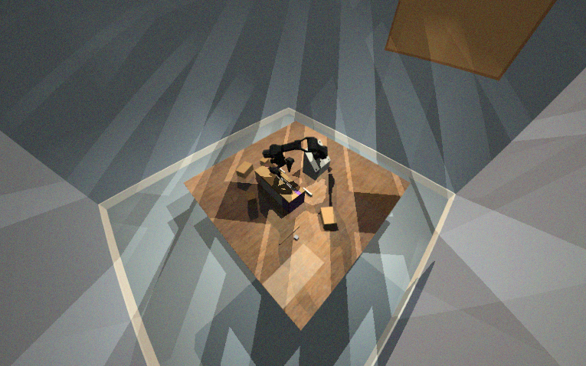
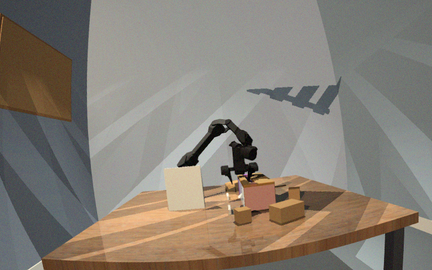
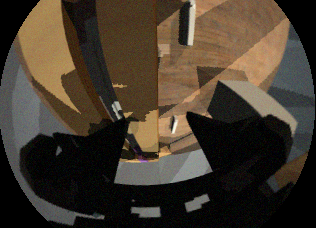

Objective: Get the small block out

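The box stands mid-table, with a tan top, a pink end face and a dark slot along the top. In the wrist view the box top fills the upper left. My gripper is open and empty. It points down and hangs just over the far end of the box top, one finger over the top by the slot, the other out past the long side edge, over the table. A sliver of purple shows between the fingers at the box's edge. I cannot make out the small block on its shelf in any view.
A pale upright panel stands in front of the arm's base. Tan blocks lie near the box, others to its sides. A white stick lies beside the box on the wooden table.
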{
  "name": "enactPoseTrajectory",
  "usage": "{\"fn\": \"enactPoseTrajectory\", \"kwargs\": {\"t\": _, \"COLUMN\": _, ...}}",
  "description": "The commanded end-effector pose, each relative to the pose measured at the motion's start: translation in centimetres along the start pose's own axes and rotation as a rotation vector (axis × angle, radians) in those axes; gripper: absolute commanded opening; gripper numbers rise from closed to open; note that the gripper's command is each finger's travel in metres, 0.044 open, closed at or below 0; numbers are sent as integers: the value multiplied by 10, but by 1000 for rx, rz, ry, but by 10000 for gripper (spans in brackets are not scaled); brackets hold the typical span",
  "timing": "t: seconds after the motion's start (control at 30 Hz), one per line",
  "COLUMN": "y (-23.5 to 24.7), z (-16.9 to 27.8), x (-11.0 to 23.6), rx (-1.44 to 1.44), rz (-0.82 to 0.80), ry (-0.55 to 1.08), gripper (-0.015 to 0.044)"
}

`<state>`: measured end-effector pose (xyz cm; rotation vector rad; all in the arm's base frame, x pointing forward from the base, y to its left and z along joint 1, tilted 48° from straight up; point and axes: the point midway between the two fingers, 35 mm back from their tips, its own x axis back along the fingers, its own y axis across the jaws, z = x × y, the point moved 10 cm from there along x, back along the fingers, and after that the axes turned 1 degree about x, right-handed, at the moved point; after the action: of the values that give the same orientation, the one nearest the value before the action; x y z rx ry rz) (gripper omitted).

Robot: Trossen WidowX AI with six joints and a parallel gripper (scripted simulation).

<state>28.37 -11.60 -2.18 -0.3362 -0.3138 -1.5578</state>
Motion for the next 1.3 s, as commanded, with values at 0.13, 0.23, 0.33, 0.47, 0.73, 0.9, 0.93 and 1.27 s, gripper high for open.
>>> {"fn": "enactPoseTrajectory", "kwargs": {"t": 0.13, "y": -2, "z": -4, "x": -12, "rx": -8, "rz": -2, "ry": 7, "gripper": 400}}
{"fn": "enactPoseTrajectory", "kwargs": {"t": 0.23, "y": -3, "z": -5, "x": -17, "rx": -8, "rz": -2, "ry": 8, "gripper": 400}}
{"fn": "enactPoseTrajectory", "kwargs": {"t": 0.33, "y": -3, "z": -6, "x": -21, "rx": -8, "rz": -2, "ry": 9, "gripper": 400}}
{"fn": "enactPoseTrajectory", "kwargs": {"t": 0.47, "y": -2, "z": -6, "x": -21, "rx": 1, "rz": 0, "ry": 3, "gripper": 400}}
{"fn": "enactPoseTrajectory", "kwargs": {"t": 0.73, "y": -2, "z": 3, "x": -26, "rx": 0, "rz": 3, "ry": 5, "gripper": 400}}
{"fn": "enactPoseTrajectory", "kwargs": {"t": 0.9, "y": -2, "z": 12, "x": -29, "rx": 0, "rz": 3, "ry": 5, "gripper": 400}}
{"fn": "enactPoseTrajectory", "kwargs": {"t": 0.93, "y": -2, "z": 14, "x": -30, "rx": 0, "rz": 3, "ry": 5, "gripper": 400}}
{"fn": "enactPoseTrajectory", "kwargs": {"t": 1.27, "y": -1, "z": 30, "x": -36, "rx": -1, "rz": 3, "ry": 6, "gripper": 400}}
